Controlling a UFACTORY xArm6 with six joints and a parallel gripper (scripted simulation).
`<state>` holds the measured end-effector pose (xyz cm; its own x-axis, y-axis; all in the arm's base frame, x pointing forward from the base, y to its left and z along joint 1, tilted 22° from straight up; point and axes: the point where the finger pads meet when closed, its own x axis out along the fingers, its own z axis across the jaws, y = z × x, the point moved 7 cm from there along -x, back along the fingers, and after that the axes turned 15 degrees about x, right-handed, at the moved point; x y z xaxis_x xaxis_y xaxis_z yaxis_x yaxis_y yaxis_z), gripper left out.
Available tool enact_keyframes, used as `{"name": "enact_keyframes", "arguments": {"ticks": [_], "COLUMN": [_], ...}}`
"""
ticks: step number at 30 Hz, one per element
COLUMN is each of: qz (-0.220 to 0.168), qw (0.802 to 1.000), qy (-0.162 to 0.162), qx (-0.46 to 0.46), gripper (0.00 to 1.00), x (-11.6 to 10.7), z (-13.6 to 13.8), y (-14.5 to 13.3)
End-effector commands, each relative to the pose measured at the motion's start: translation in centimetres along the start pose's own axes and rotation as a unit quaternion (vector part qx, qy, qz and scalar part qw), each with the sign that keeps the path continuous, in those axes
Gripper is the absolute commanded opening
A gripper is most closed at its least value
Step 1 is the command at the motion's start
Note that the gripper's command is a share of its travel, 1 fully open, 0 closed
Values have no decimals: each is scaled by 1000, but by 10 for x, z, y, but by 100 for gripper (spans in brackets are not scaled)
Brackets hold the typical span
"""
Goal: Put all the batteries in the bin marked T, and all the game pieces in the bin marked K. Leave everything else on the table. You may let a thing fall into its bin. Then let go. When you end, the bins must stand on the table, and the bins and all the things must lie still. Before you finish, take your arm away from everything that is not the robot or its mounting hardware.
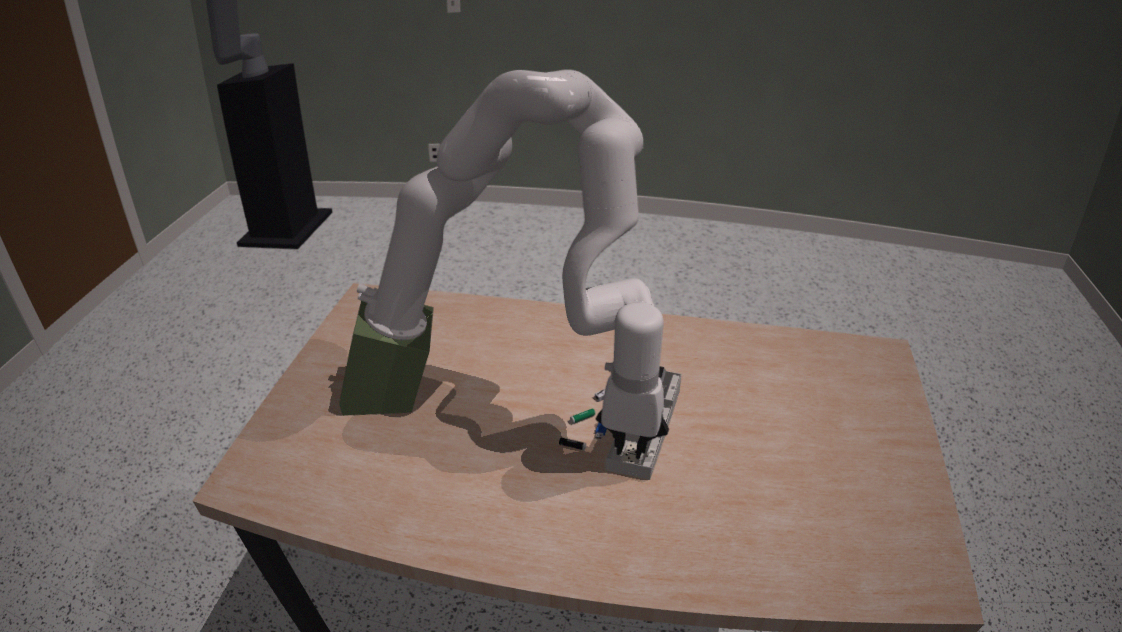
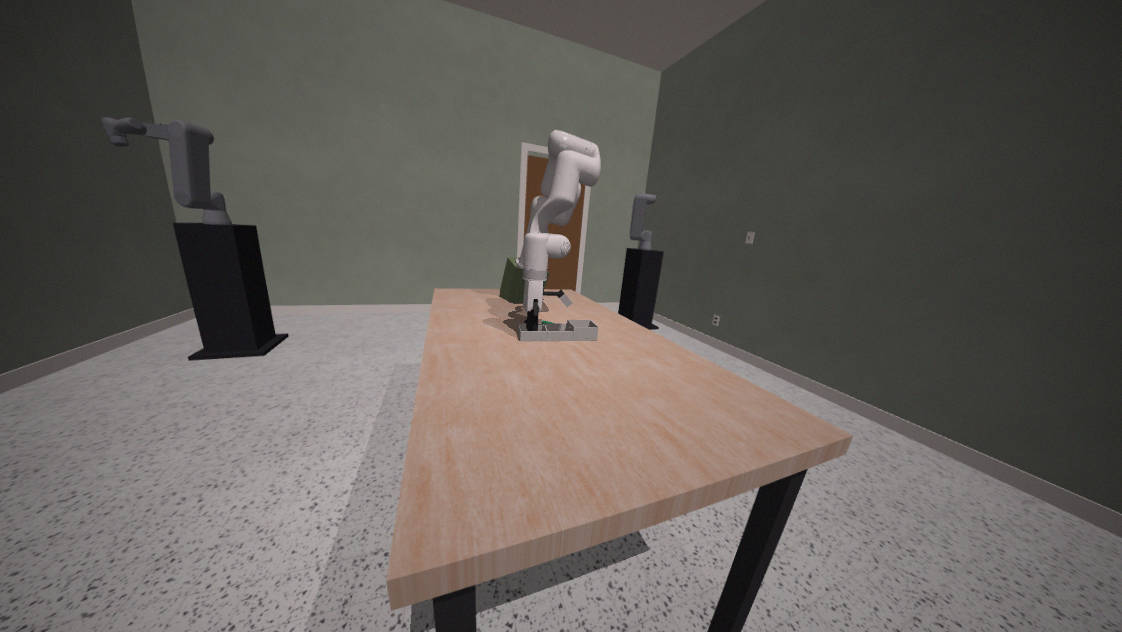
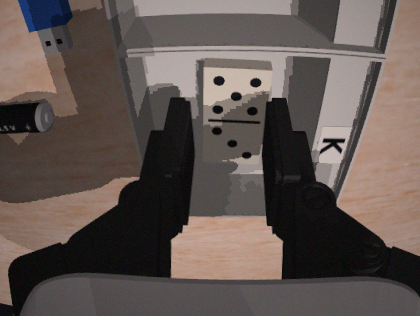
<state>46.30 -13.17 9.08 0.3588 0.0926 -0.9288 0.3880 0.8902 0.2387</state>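
Observation:
My gripper (image 1: 629,450) (image 2: 532,325) (image 3: 228,125) points down into the bin marked K (image 1: 628,470) (image 3: 345,90). Its fingers stand slightly apart around a cream domino (image 3: 236,90), with a gap at the domino's left side, so the grip is open. The domino is inside the bin's walls; whether it lies flat on the floor is hard to tell. A black battery (image 1: 572,443) (image 3: 20,119) and a green battery-like cylinder (image 1: 581,416) (image 2: 547,322) lie on the table left of the bins. I cannot read a T label.
A blue USB stick (image 1: 599,430) (image 3: 46,12) lies close beside the bins' left side. A small silvery thing (image 1: 600,394) lies farther back, partly hidden by the gripper. More joined grey compartments (image 1: 671,388) (image 2: 582,332) extend behind bin K.

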Motion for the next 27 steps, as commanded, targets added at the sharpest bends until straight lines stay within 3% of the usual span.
{"name": "enact_keyframes", "arguments": {"ticks": [1, 11, 27], "qz": [0, 0, 0], "qw": [1000, 1000, 1000], "qy": [-2, -2, -2], "qx": [0, 0, 0], "gripper": [31, 31, 31], "x": [-1, -1, -20], "z": [1, 1, 1], "y": [0, 0, 0]}}
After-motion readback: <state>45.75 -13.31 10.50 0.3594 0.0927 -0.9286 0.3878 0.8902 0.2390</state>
